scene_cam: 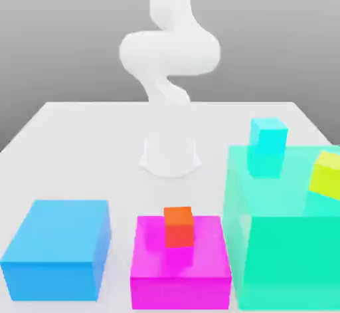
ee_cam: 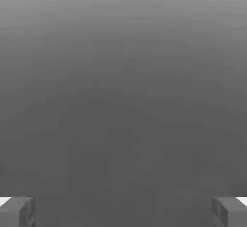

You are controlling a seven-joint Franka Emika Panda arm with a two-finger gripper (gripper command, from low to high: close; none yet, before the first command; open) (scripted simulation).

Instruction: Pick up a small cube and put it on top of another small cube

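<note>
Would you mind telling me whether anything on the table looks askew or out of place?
Yes: the lime-yellow cube sits tilted on the large green block at the exterior view's right edge, unlike the cyan cube beside it and the orange cube on the magenta block, which sit square.

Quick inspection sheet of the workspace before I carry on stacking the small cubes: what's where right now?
Surface: white table, bare around the arm's base.
Job's things: orange small cube on the magenta block; cyan small cube and lime-yellow small cube on the green block. Nothing stacked cube on cube yet.
Clutter: blue block at the exterior view's left, nothing on it.
Grippers: gripper open, fingers wide apart, nothing between them.
Cables: nothing seen.
Surroundings: plain grey backdrop.
</note>
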